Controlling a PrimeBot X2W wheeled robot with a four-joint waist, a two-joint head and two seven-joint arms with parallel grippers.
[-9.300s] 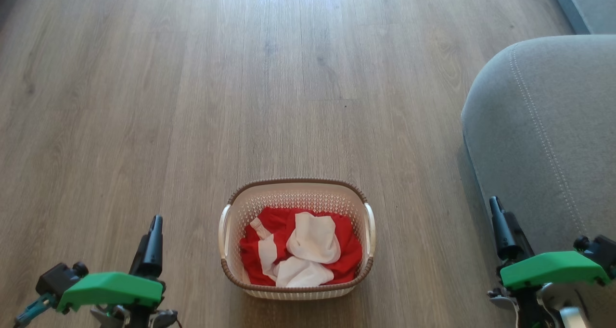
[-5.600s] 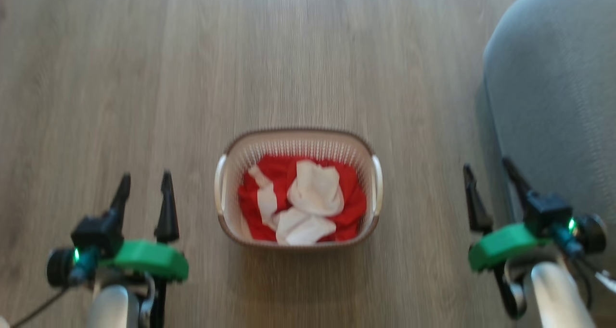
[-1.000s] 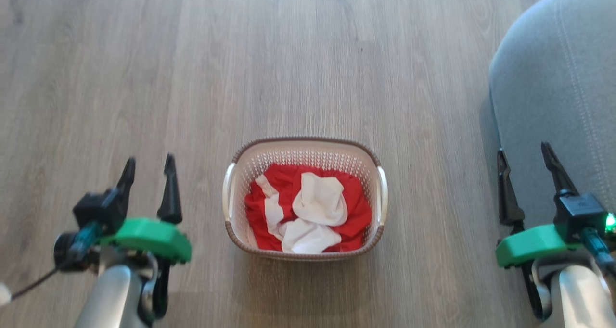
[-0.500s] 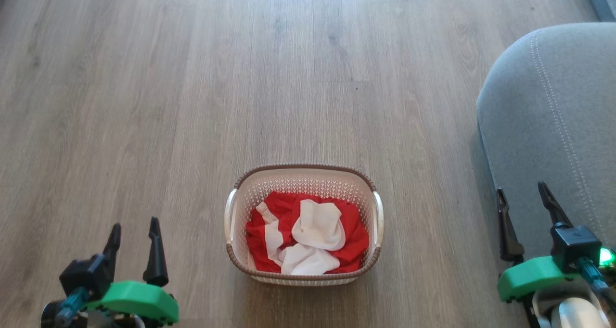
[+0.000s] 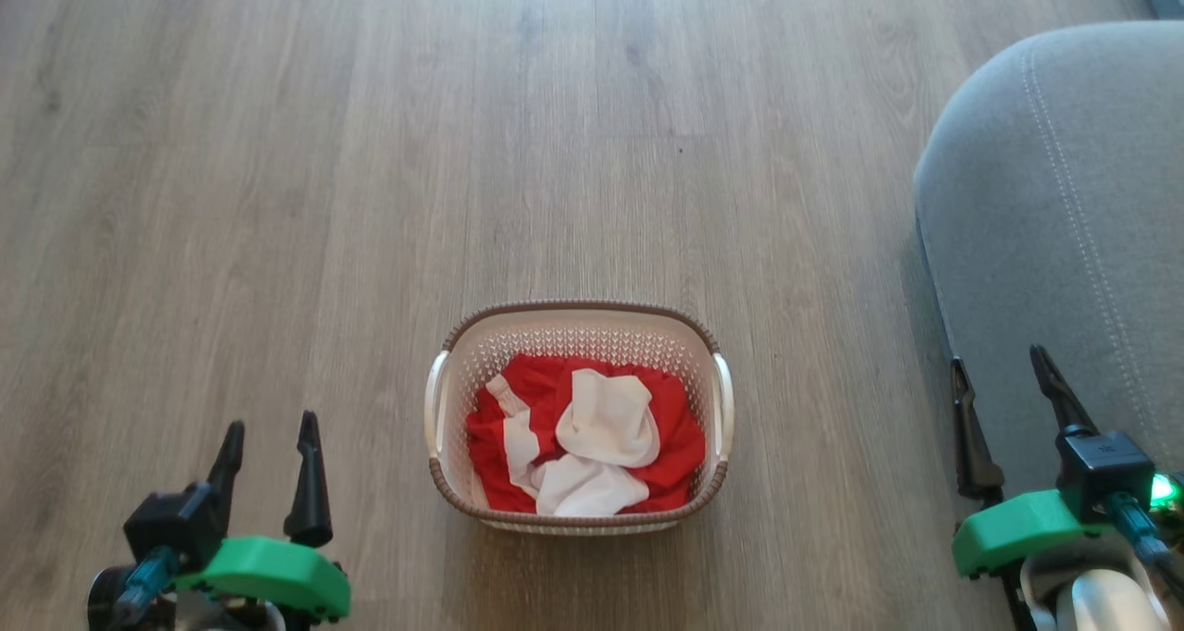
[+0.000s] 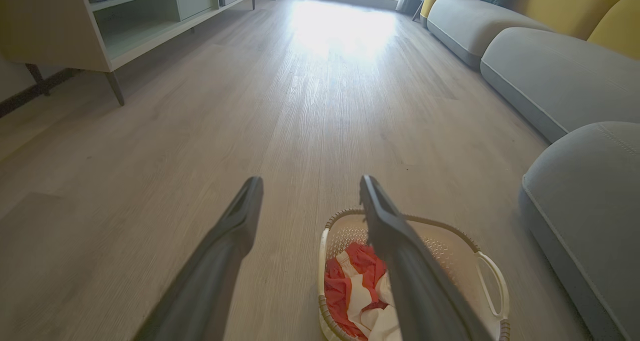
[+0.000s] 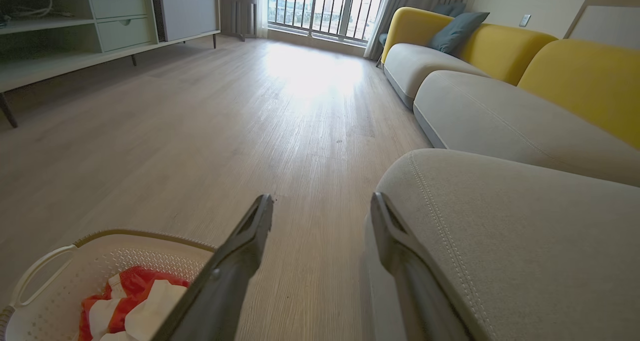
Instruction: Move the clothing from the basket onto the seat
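Note:
The red and white clothing (image 5: 585, 446) lies bundled inside the cream basket (image 5: 578, 320) on the wooden floor, near the bottom middle of the head view. To its right rises the grey seat (image 5: 1064, 224) with its pale stitching. My left gripper (image 5: 268, 430) hangs open to the left of the basket, above the floor. My right gripper (image 5: 997, 364) stands open at the seat's near edge, to the right of the basket. The left wrist view shows the basket (image 6: 492, 281) and clothing (image 6: 350, 286) behind my open left gripper (image 6: 310, 181). In the right wrist view the seat (image 7: 525, 231) lies beside my open right gripper (image 7: 322, 198).
Bare wood floor (image 5: 370, 150) stretches ahead and to the left. A low pale cabinet on legs (image 6: 75, 26) stands along the far left wall. More grey sofa cushions (image 7: 500, 116) with yellow backrests (image 7: 580, 76) line the right side.
The head camera has tilted, so the whole picture has shifted. Both grippers stay open, and the clothing lies unmoved in the basket.

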